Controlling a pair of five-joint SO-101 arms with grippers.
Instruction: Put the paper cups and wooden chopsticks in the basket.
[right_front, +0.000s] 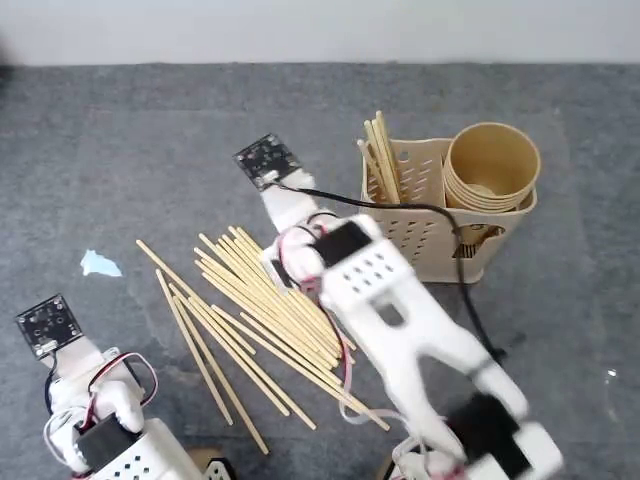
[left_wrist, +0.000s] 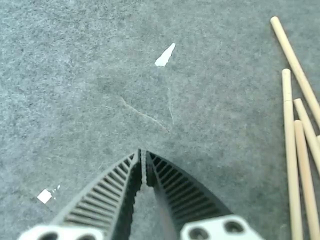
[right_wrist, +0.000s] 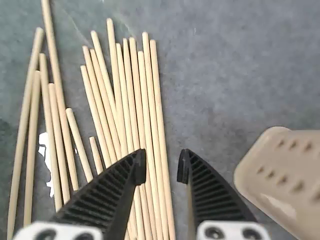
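While the cups (right_front: 492, 165) sat stacked in the basket (right_front: 430, 235) beside a few upright chopsticks (right_front: 380, 155), most of the job looked undone. A pile (right_front: 265, 310) of chopsticks lay flat on the table (right_front: 120, 150) just beside the basket. Their long axes ran roughly parallel, slanting from far left to near right in the high view. The right fingers (right_wrist: 117, 190) hung slightly spread over the pile, gripping nothing. The left fingers (left_wrist: 112, 187) were pressed together over bare table, empty.
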